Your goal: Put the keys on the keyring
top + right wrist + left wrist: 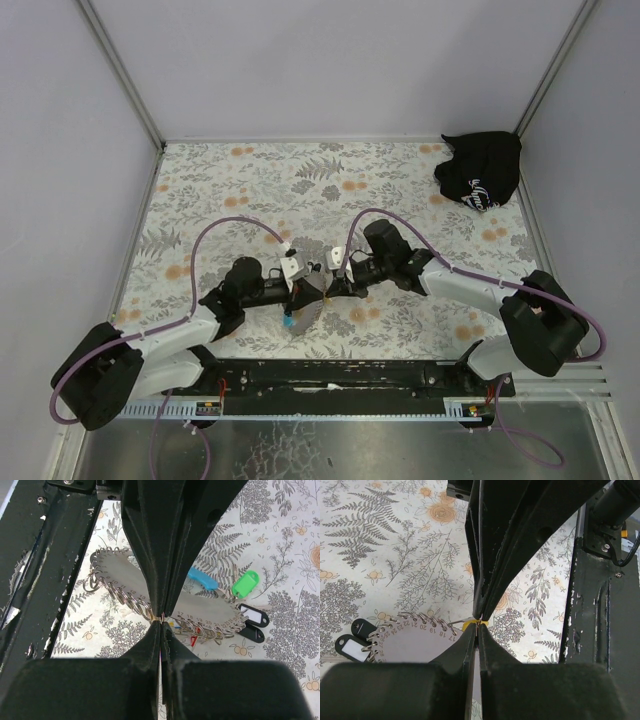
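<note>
The keyring is a grey disc (117,572) with numbered metal split rings round its edge; it also shows in the left wrist view (415,645) and the top view (312,292). My two grippers meet tip to tip over its edge. My left gripper (478,626) is shut, with a small yellow key (469,625) at its tips. My right gripper (161,619) is shut on one metal ring of the disc. A blue key tag (202,579) and a green tag (245,584) hang on the disc's far side. Something blue (288,322) hangs below the disc.
Black tags with white windows (252,616) lie by the disc, also in the left wrist view (351,647). A black cloth bag (480,170) sits at the back right corner. The floral cloth (230,190) covers the table; grey walls stand on three sides.
</note>
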Robot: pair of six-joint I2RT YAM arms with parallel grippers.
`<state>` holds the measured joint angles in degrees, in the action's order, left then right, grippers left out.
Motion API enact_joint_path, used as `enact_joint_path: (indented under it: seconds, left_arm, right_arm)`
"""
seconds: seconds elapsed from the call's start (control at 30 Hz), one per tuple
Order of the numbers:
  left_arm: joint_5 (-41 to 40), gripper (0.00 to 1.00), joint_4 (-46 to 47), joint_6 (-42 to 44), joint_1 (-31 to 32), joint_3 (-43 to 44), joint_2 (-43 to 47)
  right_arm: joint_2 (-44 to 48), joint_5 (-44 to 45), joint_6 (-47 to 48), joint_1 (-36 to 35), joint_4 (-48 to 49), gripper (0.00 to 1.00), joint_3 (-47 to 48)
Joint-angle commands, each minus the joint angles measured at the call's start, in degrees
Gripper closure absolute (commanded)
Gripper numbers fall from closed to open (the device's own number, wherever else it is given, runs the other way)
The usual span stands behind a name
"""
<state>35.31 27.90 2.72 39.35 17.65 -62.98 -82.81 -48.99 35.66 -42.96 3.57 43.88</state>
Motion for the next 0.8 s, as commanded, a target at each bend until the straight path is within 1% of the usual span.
enact_joint_path:
  seconds: [0.0,0.1,0.27,0.37,0.53,0.77]
  left_arm:
    - [-3.6,1.00,14.1,-4.8,0.4,-4.0,2.8]
    - [-5.4,1.00,16.9,-6.1,0.4,-5.6,3.4]
    - [-11.1,1.00,21.2,-9.5,0.4,-8.2,4.2]
    - [-15.0,1.00,23.7,-12.7,0.4,-10.0,4.8]
    - [-20.8,1.00,32.1,-19.4,0.4,-13.9,5.7]
    - [-25.4,1.00,35.1,-24.2,0.4,-13.9,4.5]
  right_arm:
    - [-0.6,-4.8,-1.0,-0.3,3.1,1.00,1.5]
    - [-0.4,-5.0,-0.9,-0.3,2.5,1.00,1.3]
    - [1.5,-3.2,-0.5,-0.4,2.4,1.00,0.0]
    - [2.4,-2.6,-0.5,-0.4,2.9,1.00,-0.8]
    - [1.8,-1.6,-0.3,-0.5,1.9,1.00,-0.4]
    - [2.1,0.5,0.7,-1.8,0.1,1.00,0.7]
